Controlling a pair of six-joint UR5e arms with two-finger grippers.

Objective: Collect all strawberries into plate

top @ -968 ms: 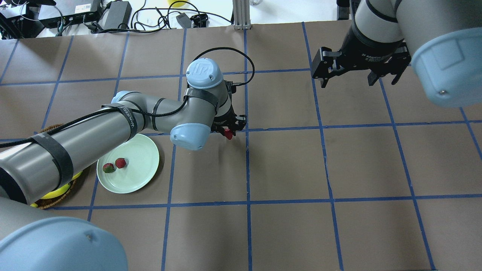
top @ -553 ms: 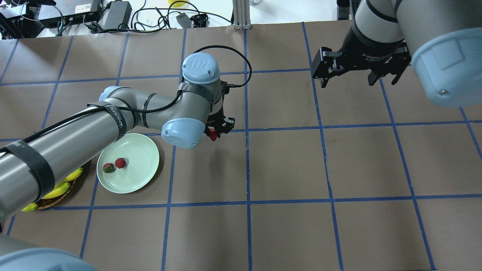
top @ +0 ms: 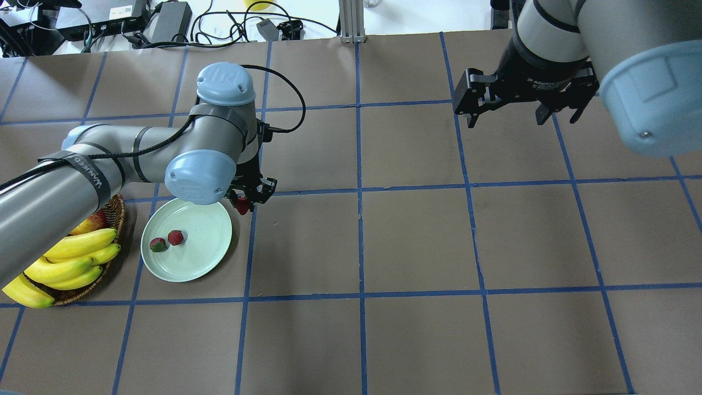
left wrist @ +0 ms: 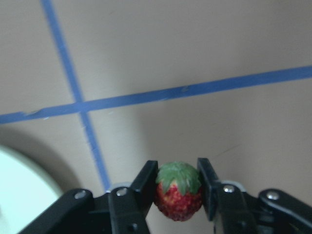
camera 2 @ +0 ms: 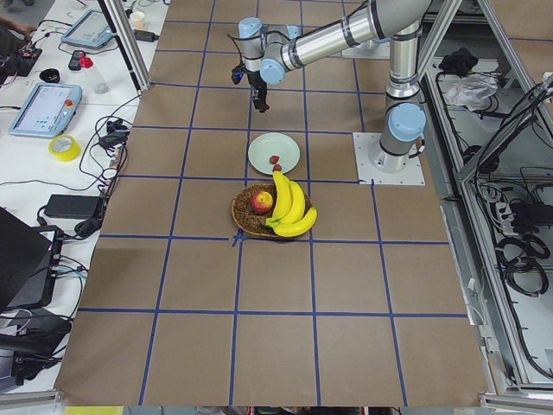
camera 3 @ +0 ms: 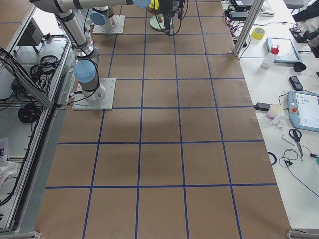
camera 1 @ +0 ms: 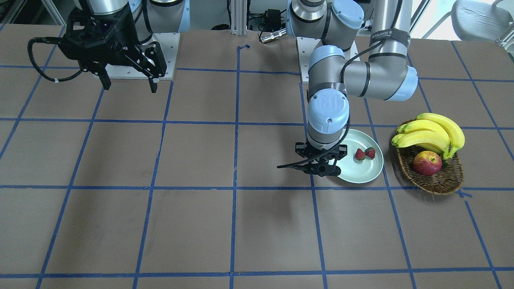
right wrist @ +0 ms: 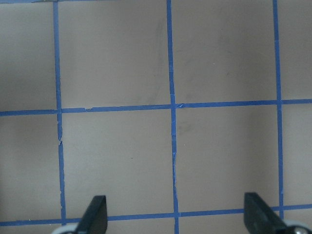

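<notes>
Left wrist-mounted view: last strawberry pinched just short of the plate

Left wrist-mounted camera shows the left gripper (left wrist: 178,181) clenched on a strawberry (left wrist: 178,197). One of its black fingers (left wrist: 147,183) presses each side, and the green cap faces the lens. Below it are the brown table (left wrist: 195,44) and a crossing of blue tape (left wrist: 195,88). Only a pale sliver of the plate (left wrist: 14,195) shows, at the lower left corner.

From overhead, the held fruit hangs just beside the plate's far right rim, not over the dish itself. Two other strawberries (top: 175,237) already lie close together on the plate's left part. The right gripper (camera 1: 129,82) hangs well apart over bare table, jaws spread wide and holding nothing.

By my reading the carry is nearly done. What remains is a short move inward over the plate and a release.

Several things could go wrong:
- If the jaws let go here, the fruit would likely land on the table or clip the rim and roll away.
- If it is dropped from too high, the glossy, shallow plate gives it little to stop against, so it may bounce or skid out.
- If it is set down on top of the resting pair, it could knock one over the edge.
- Too hard a squeeze may bruise the soft fruit.
- The left arm passes above the basket (top: 119,211) of bananas (top: 77,253), so a low sweep might brush them.
</notes>
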